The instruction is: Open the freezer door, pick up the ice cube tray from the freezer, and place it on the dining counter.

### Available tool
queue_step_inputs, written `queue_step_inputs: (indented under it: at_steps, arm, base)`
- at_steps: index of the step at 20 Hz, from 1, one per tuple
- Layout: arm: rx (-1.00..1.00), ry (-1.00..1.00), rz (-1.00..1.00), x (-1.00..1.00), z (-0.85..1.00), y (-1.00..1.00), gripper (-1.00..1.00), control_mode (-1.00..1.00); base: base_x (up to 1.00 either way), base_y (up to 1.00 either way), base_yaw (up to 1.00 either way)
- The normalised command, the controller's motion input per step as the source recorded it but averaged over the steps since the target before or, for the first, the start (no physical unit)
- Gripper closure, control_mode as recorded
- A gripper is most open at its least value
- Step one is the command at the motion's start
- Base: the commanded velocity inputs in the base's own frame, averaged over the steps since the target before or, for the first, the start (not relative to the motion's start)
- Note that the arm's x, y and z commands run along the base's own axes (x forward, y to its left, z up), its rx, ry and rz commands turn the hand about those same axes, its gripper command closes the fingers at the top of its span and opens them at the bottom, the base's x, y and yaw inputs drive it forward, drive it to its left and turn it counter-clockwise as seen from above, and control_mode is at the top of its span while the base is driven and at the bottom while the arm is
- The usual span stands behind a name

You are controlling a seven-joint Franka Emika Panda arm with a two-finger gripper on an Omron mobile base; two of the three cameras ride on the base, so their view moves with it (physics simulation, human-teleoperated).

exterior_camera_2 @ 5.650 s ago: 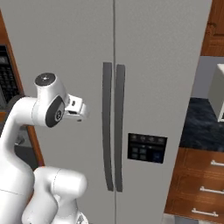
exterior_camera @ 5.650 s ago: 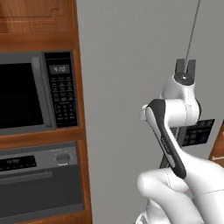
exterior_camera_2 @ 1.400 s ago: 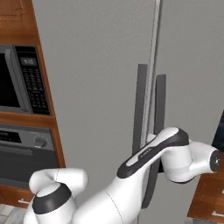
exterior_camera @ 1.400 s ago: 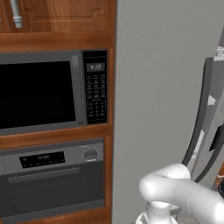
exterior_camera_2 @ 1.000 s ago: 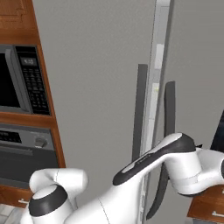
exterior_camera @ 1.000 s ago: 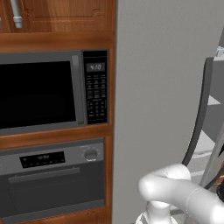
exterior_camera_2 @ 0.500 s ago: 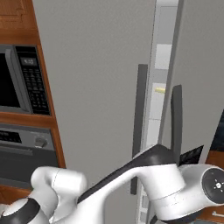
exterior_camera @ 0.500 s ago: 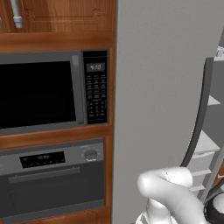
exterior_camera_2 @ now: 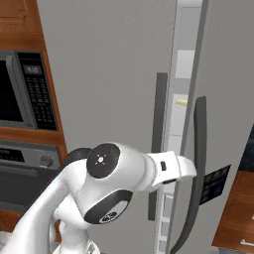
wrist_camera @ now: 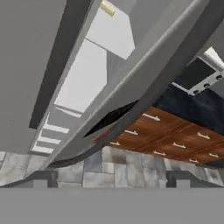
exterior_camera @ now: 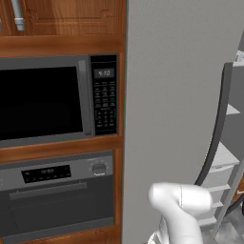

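Grey freezer door (exterior_camera_2: 218,99) only cracked, my hand (wrist_camera: 109,177) open & off its handle (exterior_camera_2: 194,173)
Need door swung wider before reaching in; ice tray not spotted yet, prob on inner shelves (exterior_camera: 224,159), so I'd hook the edge

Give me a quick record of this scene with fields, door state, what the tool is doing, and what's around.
freezer door: partly open, a gap shows shelves inside
door handle: long dark vertical bar, not gripped
tool: open, holding nothing, pointing toward the floor past the door's edge
ice cube tray: cannot tell where it is
microwave: left of the freezer, door shut
oven: below the microwave, shut
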Motion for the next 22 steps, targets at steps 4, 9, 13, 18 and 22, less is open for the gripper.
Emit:
queue_step_inputs:
  at_steps: [4,9,13,18,22]
  arm:
    - [-0.55,0.22,0.00,0.57,0.86,0.97,-1.00,-1.00]
    - [-0.39,0.40,0.00,0.82,0.09,0.13,-1.00,-1.00]
    - [-0.17,0.45,0.04,0.93,0.05,-0.42,-1.00,-1.00]
    - [-0.01,0.40,0.01,0.58,0.00,-0.72,-1.00,-1.00]
    - [0.00,0.36,0.00,0.54,0.00,-0.81,-1.00,-1.00]
  base:
    - [0.00,0.00,0.00]
    - [0.00,0.00,0.00]
    - [0.00,0.00,0.00]
    - [0.00,0.00,0.00]
    - [0.00,0.00,0.00]
